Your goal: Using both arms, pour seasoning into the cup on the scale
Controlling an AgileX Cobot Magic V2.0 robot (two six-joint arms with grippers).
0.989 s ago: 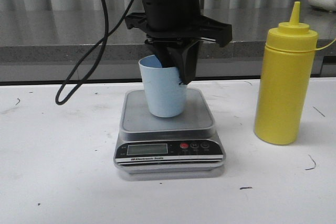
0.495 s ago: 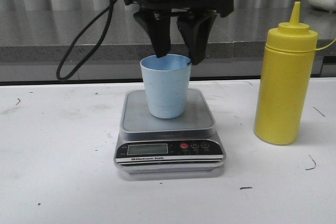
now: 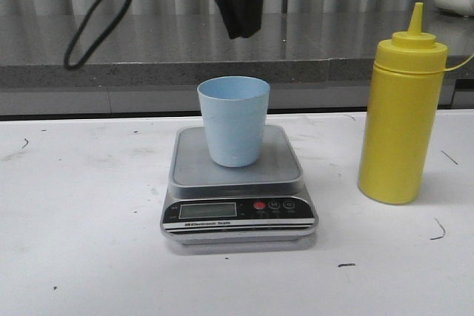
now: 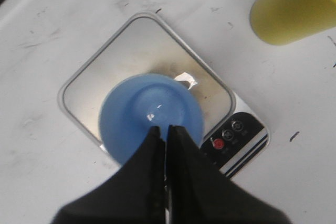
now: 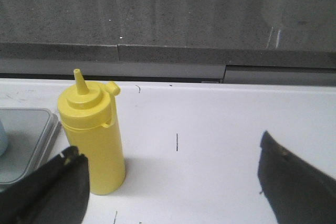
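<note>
From the front we see the small pale blue plastic cup [image 3: 233, 120] standing upright in the middle of the grey platform of the low silver digital scale [image 3: 238, 183], with bare platform all around its base. The tall yellow plastic seasoning bottle [image 3: 401, 109] stands upright on the white matte desk [image 3: 81, 242], to the right of the scale and apart from it. The black left end effector [image 3: 235, 31] hangs above the cup, clear of its rim.

In the left wrist view we look down into the smooth cup [image 4: 151, 116]. The left end effector [image 4: 167, 132] is clenched, its two fingers nearly together, with nothing between them.

In the right wrist view the bottle [image 5: 93, 135] with its conical nozzle stands beside the scale corner [image 5: 29, 140]. The right end effector [image 5: 173, 182] is released, fingers wide apart, with free desk [image 5: 220, 124] between them.
</note>
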